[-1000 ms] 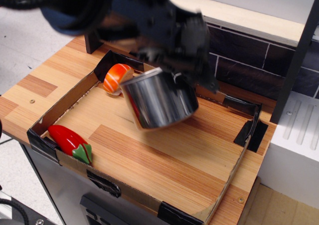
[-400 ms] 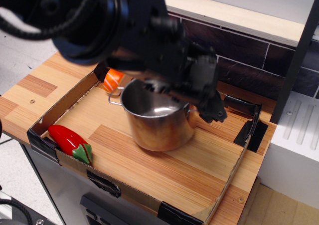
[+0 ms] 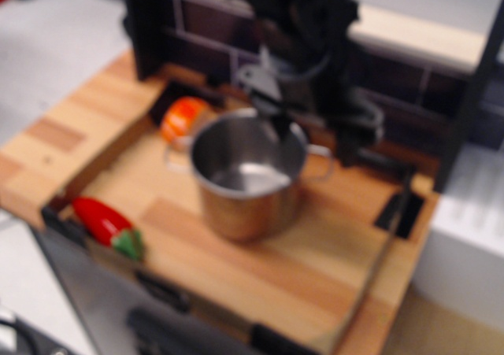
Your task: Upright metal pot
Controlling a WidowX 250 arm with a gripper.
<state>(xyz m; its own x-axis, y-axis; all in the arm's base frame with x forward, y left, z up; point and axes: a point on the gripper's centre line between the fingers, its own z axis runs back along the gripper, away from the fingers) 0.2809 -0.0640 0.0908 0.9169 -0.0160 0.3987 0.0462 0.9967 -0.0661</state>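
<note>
You see the metal pot standing upright, mouth up, in the middle of the wooden bench. The gripper hangs over its back rim, and the picture is too blurry for you to tell if the fingers are spread or pressed together. Behind the pot sits an orange toy, and a red pepper toy lies near the front left.

one metal pot, one red pepper, one orange toy.
</note>
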